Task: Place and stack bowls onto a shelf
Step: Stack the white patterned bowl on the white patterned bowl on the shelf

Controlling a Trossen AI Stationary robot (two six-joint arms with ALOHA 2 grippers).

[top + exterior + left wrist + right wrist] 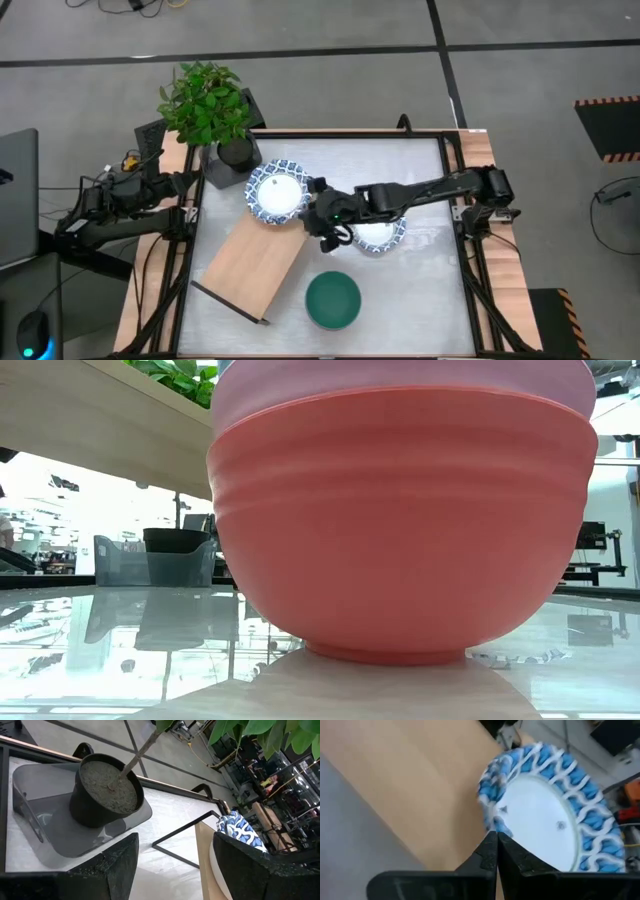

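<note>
A light-wood shelf (250, 265) lies slantwise on the table. A blue-and-white bowl (278, 192) sits on its far end, white inside up (545, 815). My right gripper (325, 222), shut, is just right of that bowl, its tips (496, 839) at the bowl's rim. A second patterned bowl (380, 238) rests on the table under my right arm. A green bowl (332, 300) stands near the front edge. Close to the low camera a pink bowl (400, 385) is stacked in a red bowl (400, 530). My left gripper (175, 870) waits open at the table's left edge. My right gripper's shut fingertips (490, 847) stand against the edge of the patterned bowl's rim (489, 820), on the side toward the table's right, slanting down. Whether they touch the rim I cannot tell.
A black plant pot (235, 150) with a leafy plant stands in a clear tray (60, 835) at the far left corner, close to the shelf's black end frame (185, 827). Wooden strips (462, 150) edge the table.
</note>
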